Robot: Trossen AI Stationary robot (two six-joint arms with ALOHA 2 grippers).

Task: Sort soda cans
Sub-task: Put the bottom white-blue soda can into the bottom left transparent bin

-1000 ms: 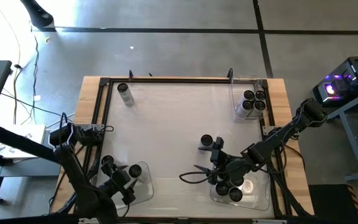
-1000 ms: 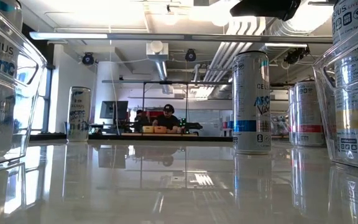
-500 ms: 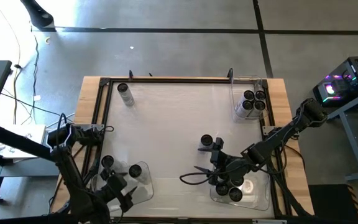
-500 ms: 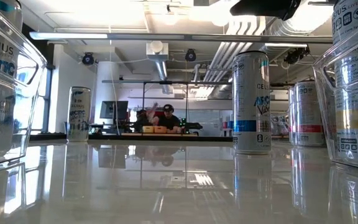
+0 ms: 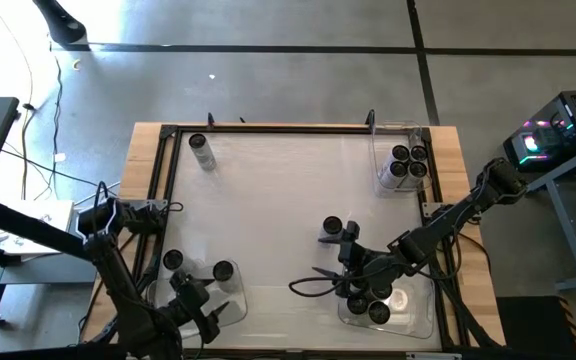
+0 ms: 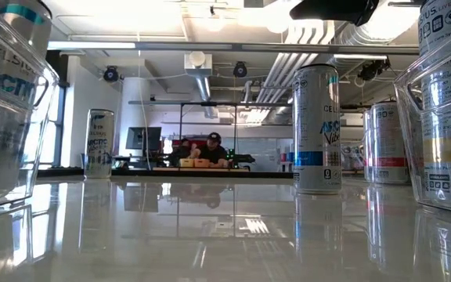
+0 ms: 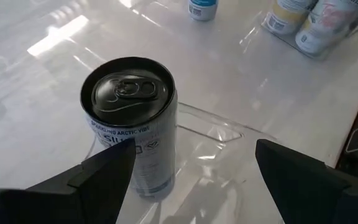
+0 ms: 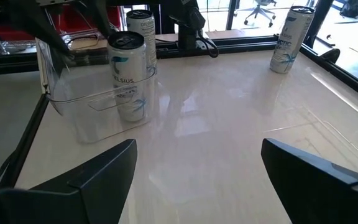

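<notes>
As far as the sorting goes, you're most of the way through but not done. Your left gripper (image 5: 200,312) hangs at the near-left corner with its fingers spread wide and nothing between them, right over the near-left bin (image 5: 236,303), where a Celsius Arctic Vibe can (image 7: 131,118) stands upright inside; a second can (image 5: 172,260) stands just beside it, though whether that one is inside the bin you can't tell from above. Your right gripper (image 5: 320,278) is also wide and holding nothing, parked high over the table by the near-right bin (image 5: 423,318), which already has a few cans in it. The far-right bin (image 5: 380,160) holds four cans (image 5: 408,163). What's left, by my read: the lone can (image 5: 201,152) at the far-left corner and the loose can (image 5: 332,228) standing out in the open near your right arm.
</notes>
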